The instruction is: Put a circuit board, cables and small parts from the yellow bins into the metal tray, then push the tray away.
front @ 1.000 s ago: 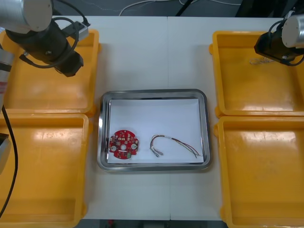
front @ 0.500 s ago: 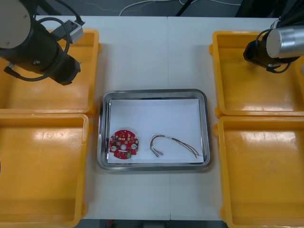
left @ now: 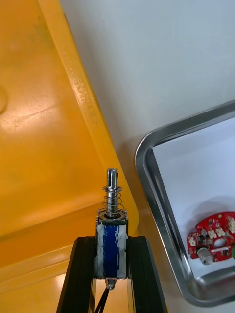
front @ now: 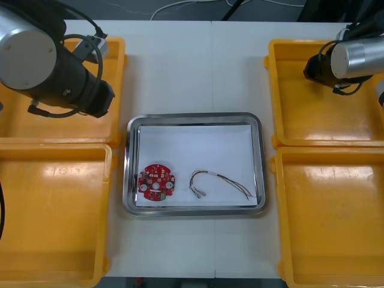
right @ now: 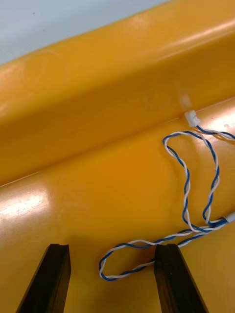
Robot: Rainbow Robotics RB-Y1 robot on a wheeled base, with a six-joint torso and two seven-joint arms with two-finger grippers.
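Done so far: we count a circuit board [front: 156,183] at the near left corner of the tray [front: 194,116] and a thin cable [front: 217,174] along its near edge.
Left gripper [left: 112,244]: clamped on a small metal part [left: 112,234] (blue-wrapped, spring on top), above the right rim of the far left bin [front: 60,129].
Right gripper [right: 113,249]: fingers apart, low in the far right bin [front: 312,120], one loop of the blue and white cable [right: 186,188] between them.
Left to do: we judge the part, this cable, then the push.
Room: the tray's far half is bare; the table [front: 192,66] beyond it lies open.
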